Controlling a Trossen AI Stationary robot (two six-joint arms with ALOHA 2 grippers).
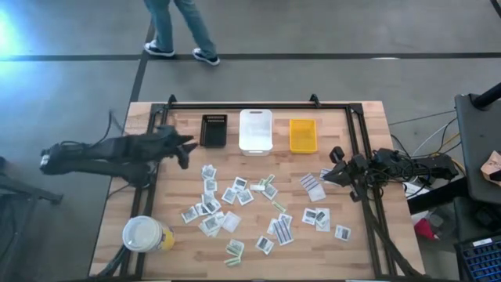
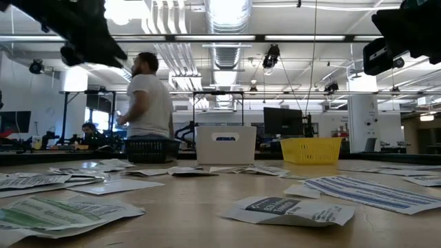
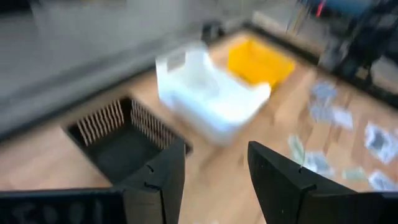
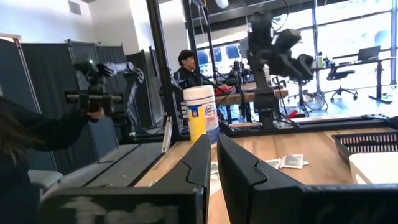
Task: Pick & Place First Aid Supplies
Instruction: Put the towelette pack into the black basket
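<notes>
Wooden tabletop (image 1: pixel 368 125) carries the first aid supplies (image 1: pixel 243 192), many small flat paper packets strewn across its middle and near side, well apart from both grippers and touched by neither. Behind them sit a black bin (image 1: pixel 213 130), a white bin (image 1: pixel 255 130) and a yellow bin (image 1: pixel 303 135) in a row. Just beside the black bin hangs the left gripper (image 1: pixel 185 149), its jaws parted with nothing between them; the packets lie off to its right. At the table's right side the right gripper (image 1: pixel 330 174) hovers with jaws nearly closed and empty, a blue-striped packet (image 1: pixel 312 186) just beside its tips. A white-lidded cup (image 1: pixel 143 233) stands at the near left corner. A person (image 2: pixel 147 103) walks beyond the table.
</notes>
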